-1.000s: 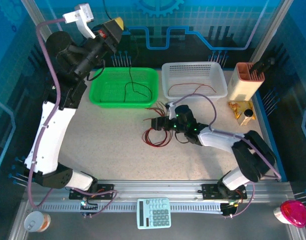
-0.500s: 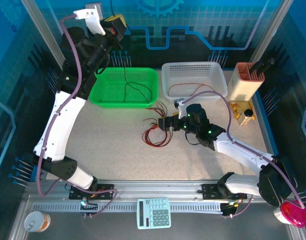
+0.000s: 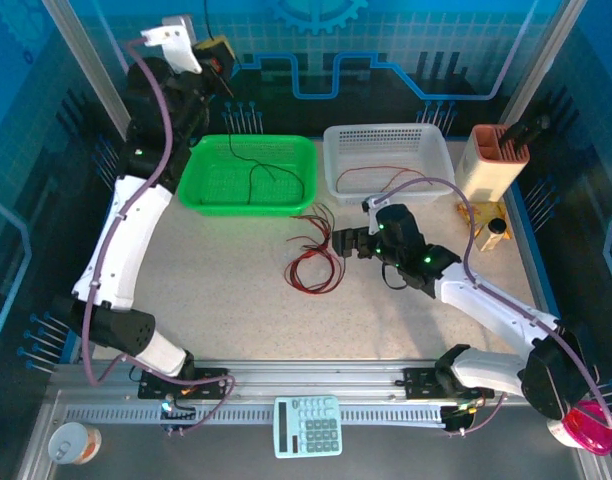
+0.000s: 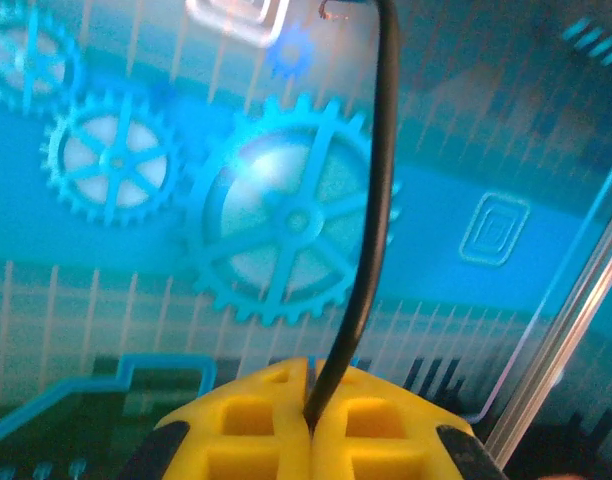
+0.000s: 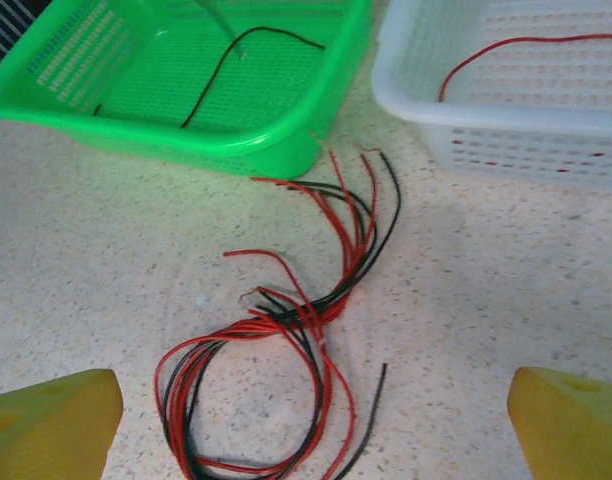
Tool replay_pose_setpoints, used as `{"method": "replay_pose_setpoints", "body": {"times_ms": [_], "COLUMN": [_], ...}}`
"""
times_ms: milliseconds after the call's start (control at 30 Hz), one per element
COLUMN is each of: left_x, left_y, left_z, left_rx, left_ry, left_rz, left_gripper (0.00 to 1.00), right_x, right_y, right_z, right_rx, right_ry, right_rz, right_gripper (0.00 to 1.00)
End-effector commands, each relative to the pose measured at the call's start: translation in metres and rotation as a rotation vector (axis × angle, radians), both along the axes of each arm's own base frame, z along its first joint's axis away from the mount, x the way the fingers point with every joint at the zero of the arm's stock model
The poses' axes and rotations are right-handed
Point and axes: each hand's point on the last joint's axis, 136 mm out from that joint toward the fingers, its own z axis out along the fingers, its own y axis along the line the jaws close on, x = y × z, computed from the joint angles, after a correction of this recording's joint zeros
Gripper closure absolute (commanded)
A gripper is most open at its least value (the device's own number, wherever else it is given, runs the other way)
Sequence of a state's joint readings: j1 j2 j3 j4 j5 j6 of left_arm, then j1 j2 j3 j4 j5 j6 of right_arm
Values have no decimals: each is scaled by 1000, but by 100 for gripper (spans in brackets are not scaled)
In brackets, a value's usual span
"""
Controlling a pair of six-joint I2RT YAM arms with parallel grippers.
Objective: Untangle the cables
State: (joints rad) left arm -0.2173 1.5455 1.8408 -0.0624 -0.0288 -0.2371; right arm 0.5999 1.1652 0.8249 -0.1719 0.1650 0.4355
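Separating step: left tool (image 4: 308, 425) clenched black cable (image 4: 371, 250) high over green basket (image 3: 248, 175); right tool (image 3: 343, 243) hung released, wide, beside cable tangle (image 5: 286, 330) on desk (image 5: 86, 280). Next likely called for releasing black cable into green basket.

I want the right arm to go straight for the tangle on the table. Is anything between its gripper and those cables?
Nothing visible is. The right gripper stands open facing the tangled cables, with bare tabletop between them. The green basket and white basket lie beyond the tangle, not in the path.
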Motion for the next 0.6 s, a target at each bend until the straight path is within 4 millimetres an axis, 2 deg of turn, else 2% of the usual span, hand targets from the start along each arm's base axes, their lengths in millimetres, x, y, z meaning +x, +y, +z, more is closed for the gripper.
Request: {"method": "replay_pose_setpoints", "body": {"times_ms": [0,167,267,333,400,567], "left_x": [25,42,41,39,39,44], "left_y": [-1,-2,-4,-5,-4,11], "left_z": [-70,-190,-244,-270,-294,-335], "left_rx": [15,39,58,83,120,199], "left_ry": [150,428,565,638,719,878], "left_rz": [-15,-63,-101,-107,-103,-23], "left_gripper": [100,100,100,100,100,100], "right_x": [2,-2,-3,-6,-11,-20], "right_y": [-21,-47,-55,-51,-33,0], "right_z": [26,35,38,38,38,36], "right_rx": [-23,106,87,62,70,155], "right_ry": [-60,-62,-65,-53,-37,31], "right_rz": [-77,-195,-213,-168,-56,99], "right_gripper": [0,0,0,0,0,0]}}
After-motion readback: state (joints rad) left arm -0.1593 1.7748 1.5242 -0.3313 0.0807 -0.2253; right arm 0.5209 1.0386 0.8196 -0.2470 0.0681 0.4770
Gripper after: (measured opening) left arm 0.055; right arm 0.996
